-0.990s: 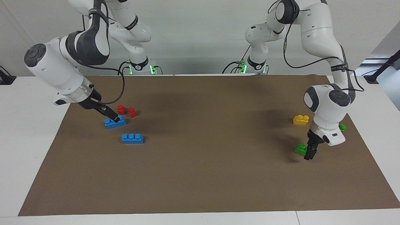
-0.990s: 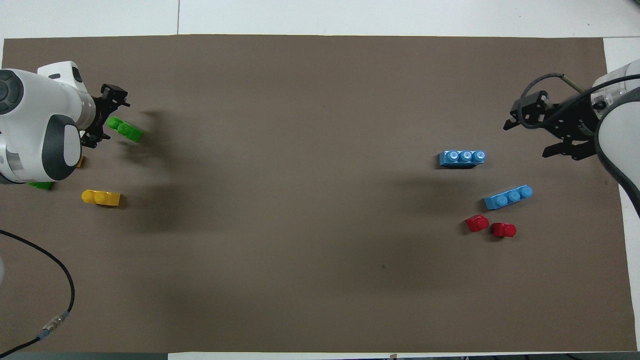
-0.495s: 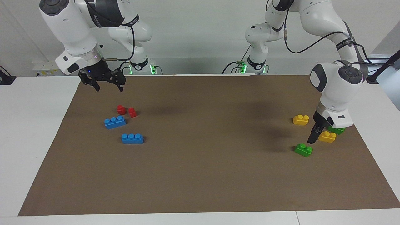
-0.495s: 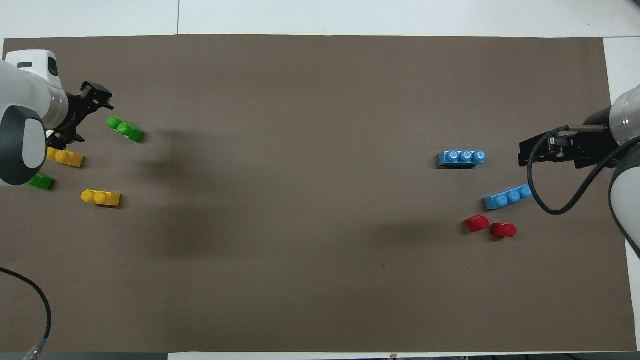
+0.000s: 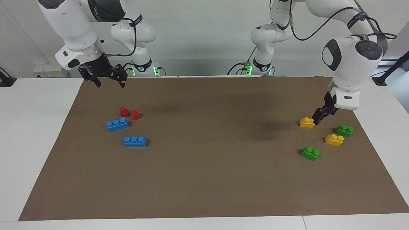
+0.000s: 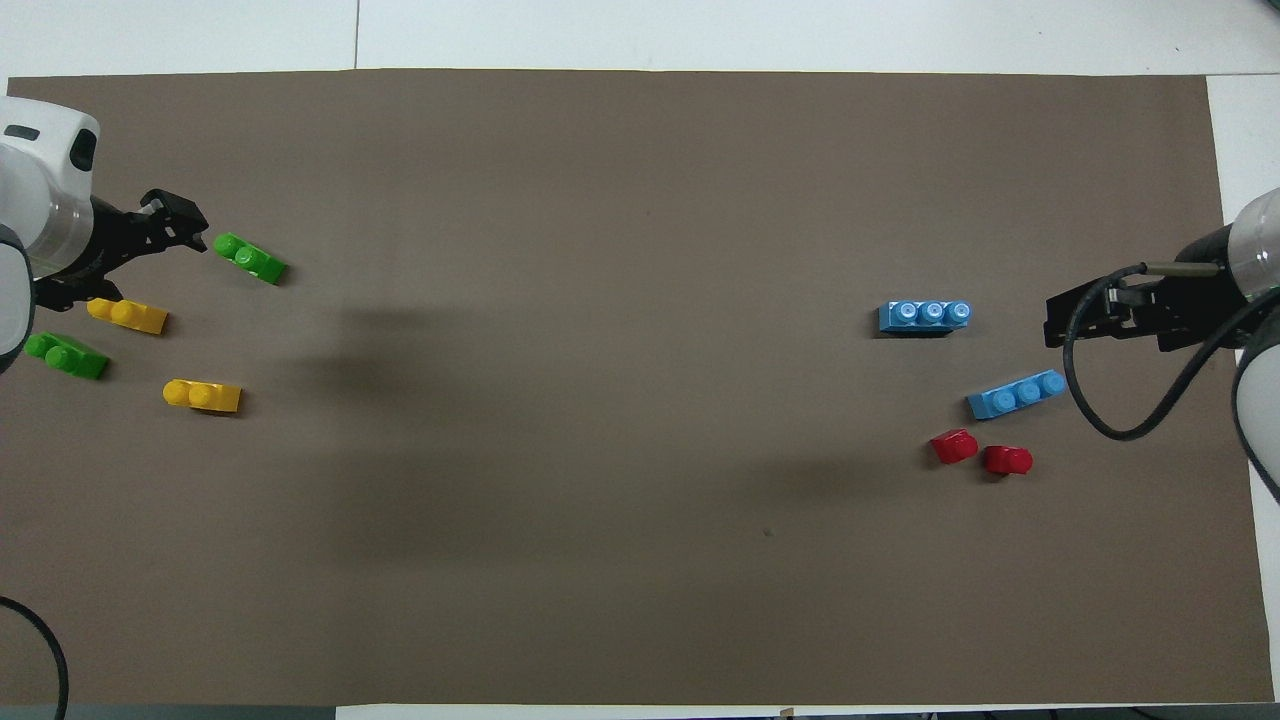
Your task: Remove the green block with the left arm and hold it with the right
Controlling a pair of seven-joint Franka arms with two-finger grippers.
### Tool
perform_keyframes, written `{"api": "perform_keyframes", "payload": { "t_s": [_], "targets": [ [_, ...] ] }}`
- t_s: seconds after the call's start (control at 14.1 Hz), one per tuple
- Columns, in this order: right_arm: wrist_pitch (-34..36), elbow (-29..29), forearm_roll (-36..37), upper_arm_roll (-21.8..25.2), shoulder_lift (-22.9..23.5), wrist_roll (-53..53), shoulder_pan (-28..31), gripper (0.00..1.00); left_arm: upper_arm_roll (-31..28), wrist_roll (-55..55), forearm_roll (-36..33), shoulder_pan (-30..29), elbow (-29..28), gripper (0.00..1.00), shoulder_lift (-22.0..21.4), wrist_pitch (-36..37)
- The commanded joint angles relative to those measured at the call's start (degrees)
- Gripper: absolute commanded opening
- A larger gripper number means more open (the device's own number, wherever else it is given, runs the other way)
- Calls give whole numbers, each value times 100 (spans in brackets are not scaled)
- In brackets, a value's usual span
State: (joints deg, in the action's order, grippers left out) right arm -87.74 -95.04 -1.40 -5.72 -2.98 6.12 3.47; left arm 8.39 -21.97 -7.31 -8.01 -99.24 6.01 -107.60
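We see two glossy white arms with dark grey joint caps, black cables looping along their links, green lights glowing at both bases, and a black two-fingered left end effector [image 5: 320,115] and right end effector [image 5: 108,80].

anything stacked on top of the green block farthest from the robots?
Nothing: the green block lies alone on the brown mat, both studs bare. The left gripper is up by a yellow brick, holding nothing. The block's underside is hidden.

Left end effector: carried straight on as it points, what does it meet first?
Likely the brown mat between the green block and a yellow brick; depth is unclear, so either might come first.
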Motion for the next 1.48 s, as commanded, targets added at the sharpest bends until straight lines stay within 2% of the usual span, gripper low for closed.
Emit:
{"api": "perform_keyframes", "payload": {
  "t_s": [0.0,0.21,0.42,0.57,0.64,0.92,1.41],
  "targets": [
    [-330,-173,88,-34,-89,-198,92,100,-4,806,177,-42,2,100,-415,581],
    [-331,-156,61,-25,17,-199,128,100,-206,1291,352,159,2,100,-758,1205],
    [-322,-156,61,-25,17,-190,136,100,-759,1520,432,704,2,100,-944,1531],
    [-322,-164,105,-25,17,-190,145,100,-1406,1731,468,1299,10,100,-979,1707],
    [-331,-164,114,-25,17,-198,136,100,-1550,1732,468,1450,89,100,-979,1760],
    [-331,-164,192,-25,17,-216,128,100,-1472,1845,625,1443,765,100,-874,2050],
    [-331,-173,298,-25,17,-278,119,100,-1289,2065,740,1426,450,100,-1032,1620]
  ]
}}
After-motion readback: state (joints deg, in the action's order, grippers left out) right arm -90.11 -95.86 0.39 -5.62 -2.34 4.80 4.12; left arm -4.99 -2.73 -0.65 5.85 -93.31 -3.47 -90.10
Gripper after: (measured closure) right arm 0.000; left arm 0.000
